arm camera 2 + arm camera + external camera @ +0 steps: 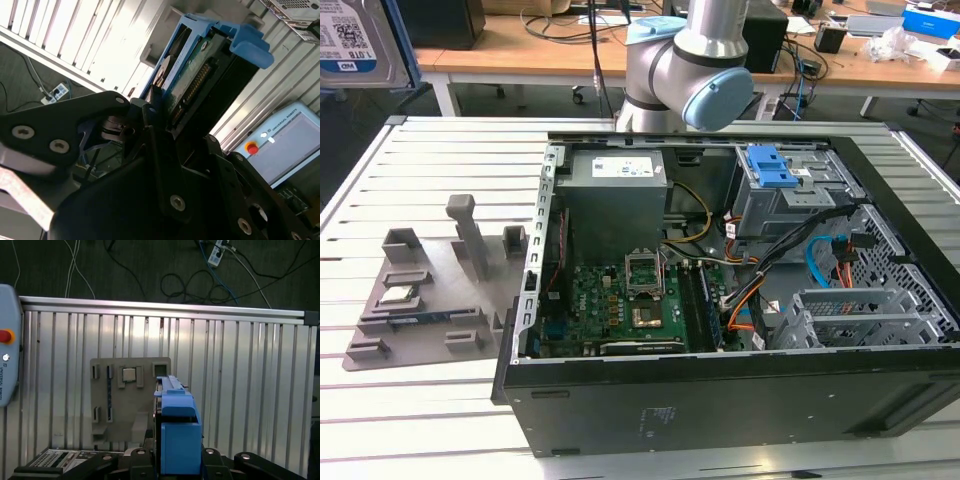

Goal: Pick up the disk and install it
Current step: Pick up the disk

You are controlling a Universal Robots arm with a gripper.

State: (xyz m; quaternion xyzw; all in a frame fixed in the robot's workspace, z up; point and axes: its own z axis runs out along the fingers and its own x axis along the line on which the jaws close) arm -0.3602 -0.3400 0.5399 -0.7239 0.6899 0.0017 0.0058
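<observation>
My gripper (170, 117) is shut on the disk (200, 80), a silver hard drive in a blue plastic carrier frame. In the second wrist view the black fingers (150, 107) clamp its lower end, and the connector edge and blue tab point away from the wrist. The first wrist view has the disk (176, 425) edge-on, held high above the slatted table, over the edge of the grey fixture plate (115, 405). In the exterior view the disk's (350, 40) blue-and-white label fills the top corner on the exterior view's left, far above the table.
An open computer case (720, 385) lies on the slatted table, with a drive cage and blue latch (770, 165) at its back and an empty grey cage (860, 315) at the exterior view's right. The fixture plate (430, 300) holds a processor chip (398, 296). A teach pendant (5, 365) lies nearby.
</observation>
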